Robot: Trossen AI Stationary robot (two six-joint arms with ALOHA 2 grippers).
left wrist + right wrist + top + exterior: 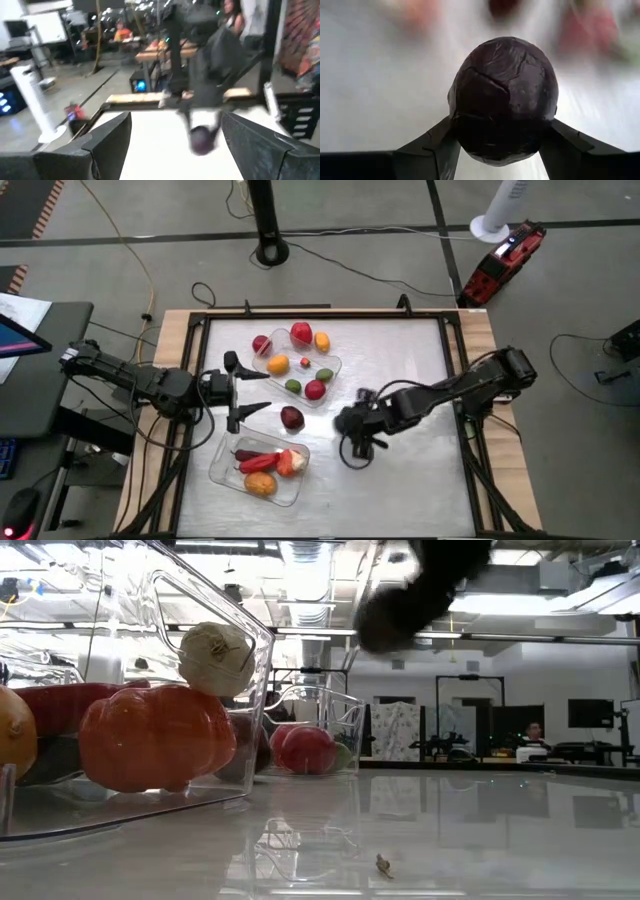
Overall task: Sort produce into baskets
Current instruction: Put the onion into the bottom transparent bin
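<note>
Two clear baskets lie on the white table. The far basket (334, 363) holds several red, orange, yellow and green produce pieces. The near basket (222, 470) holds an orange pepper (155, 737), a red chili (258, 462) and a whitish garlic (217, 658). A dark maroon fruit (291, 417) rests on the table between the baskets. My right gripper (357, 428) is shut on another dark maroon, round piece (504, 95), which also shows in the left wrist view (202, 140). My left gripper (248, 392) waits open and level at the table's left side, beside the baskets. My right gripper pinches the dark maroon piece between its two fingers, one on each opposite side (456, 127) of its lower half. The fingers slant down from the table's right side. The piece is lifted clear of the table.
A raised dark frame (455, 370) runs around the table. A small crumb (383, 863) lies on the near table surface. The table's right half (420, 470) is bare. A person (533, 732) sits far off in the room.
</note>
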